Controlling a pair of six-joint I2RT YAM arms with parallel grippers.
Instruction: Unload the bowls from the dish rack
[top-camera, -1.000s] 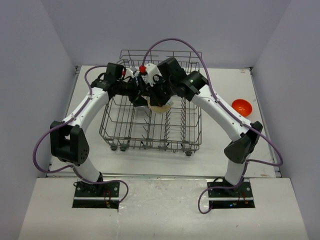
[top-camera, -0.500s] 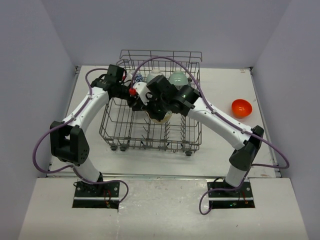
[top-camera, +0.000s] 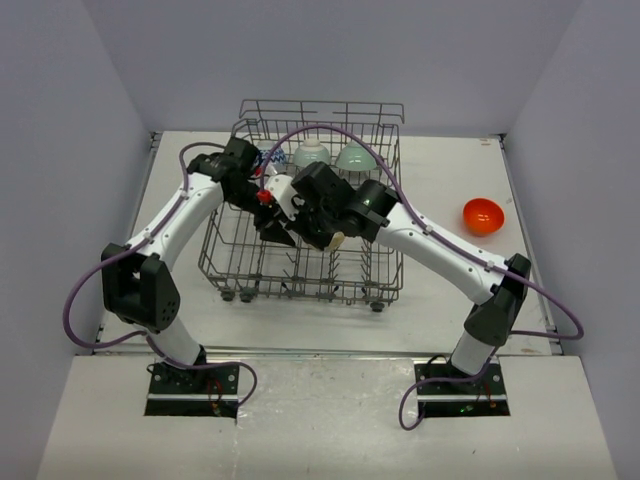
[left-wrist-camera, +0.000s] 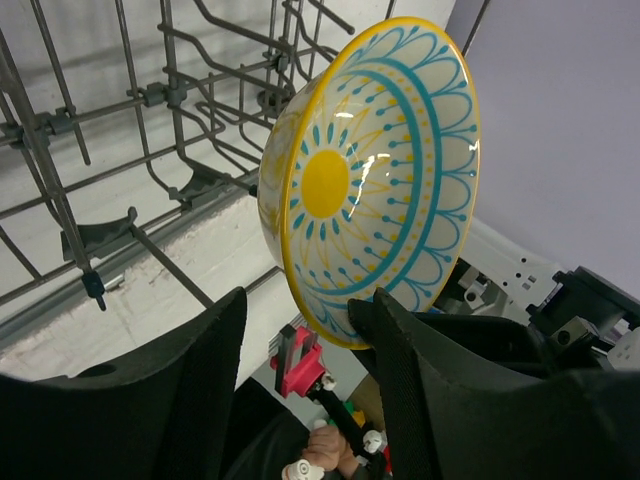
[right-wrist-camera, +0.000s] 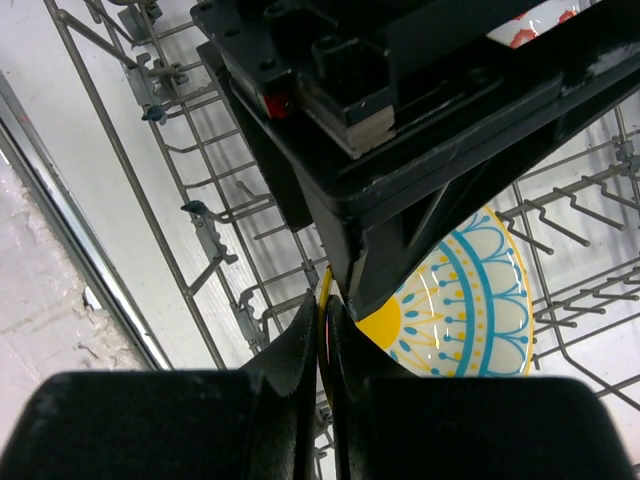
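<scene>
A cream bowl with a yellow centre and blue pattern (left-wrist-camera: 370, 180) hangs tilted over the dish rack (top-camera: 300, 285). My right gripper (right-wrist-camera: 325, 310) is shut on its yellow rim, and the bowl's inside (right-wrist-camera: 470, 290) shows just right of the fingers. My left gripper (left-wrist-camera: 305, 300) is open and straddles the bowl's lower rim. Its right finger (left-wrist-camera: 400, 350) touches the rim, while the left finger (left-wrist-camera: 200, 370) stays apart from it. Two mint bowls (top-camera: 310, 153) (top-camera: 355, 157) and a blue-and-white bowl (top-camera: 268, 160) stand at the back of the rack. An orange-red bowl (top-camera: 483, 215) lies on the table at the right.
The rack's tall wire sides and upright tines (left-wrist-camera: 150, 100) lie below both grippers. The two arms cross closely over the rack's middle, with purple cables arching above. A red-and-white patterned edge (right-wrist-camera: 535, 22) shows past the left gripper's body. White table lies around the rack, bounded by grey walls.
My right arm has carried the cream bowl slightly toward the front of the rack, uncovering the mint bowls. My left gripper has followed and now straddles the bowl's rim.
</scene>
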